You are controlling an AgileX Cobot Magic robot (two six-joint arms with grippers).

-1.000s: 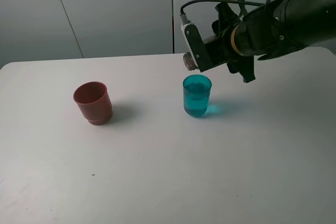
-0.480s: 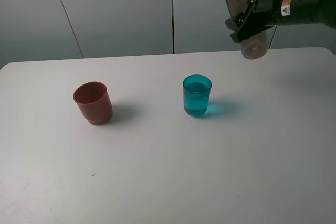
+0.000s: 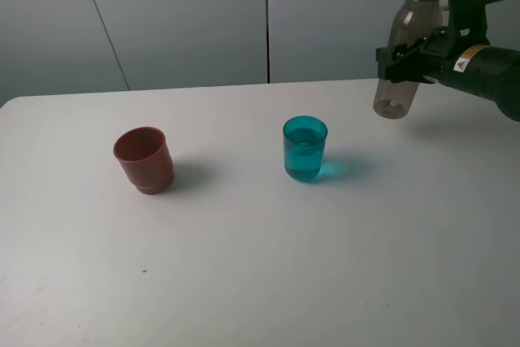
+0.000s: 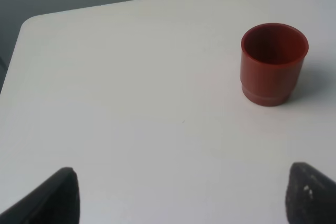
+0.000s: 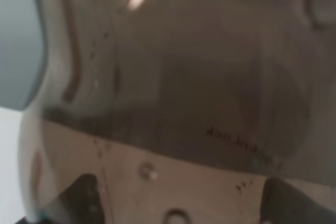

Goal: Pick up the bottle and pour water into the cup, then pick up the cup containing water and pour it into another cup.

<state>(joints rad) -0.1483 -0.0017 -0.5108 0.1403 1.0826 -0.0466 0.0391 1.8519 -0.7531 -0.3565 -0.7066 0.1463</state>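
The bottle (image 3: 410, 34), clear smoky grey-brown, hangs nearly upright above the table's far right, its open neck up. My right gripper (image 3: 409, 61) is shut on its body. In the right wrist view the bottle (image 5: 173, 98) fills the frame between the dark fingertips (image 5: 86, 198). The cup (image 3: 305, 148), translucent teal with water in it, stands at the table's middle, left of and nearer than the bottle. Another cup (image 3: 144, 159), red-brown and empty, stands at the left; the left wrist view shows this red-brown cup (image 4: 273, 64) too. My left gripper (image 4: 186, 203) is open, well short of it.
The white table (image 3: 260, 266) reaches a grey panelled wall at the back. The table's left corner (image 4: 31, 24) shows in the left wrist view. A tiny dark speck (image 3: 145, 271) lies near the front left.
The right arm swung the bottle from lying tilted over the teal cup up to nearly upright and carried it away to the right. Both cups stayed put.
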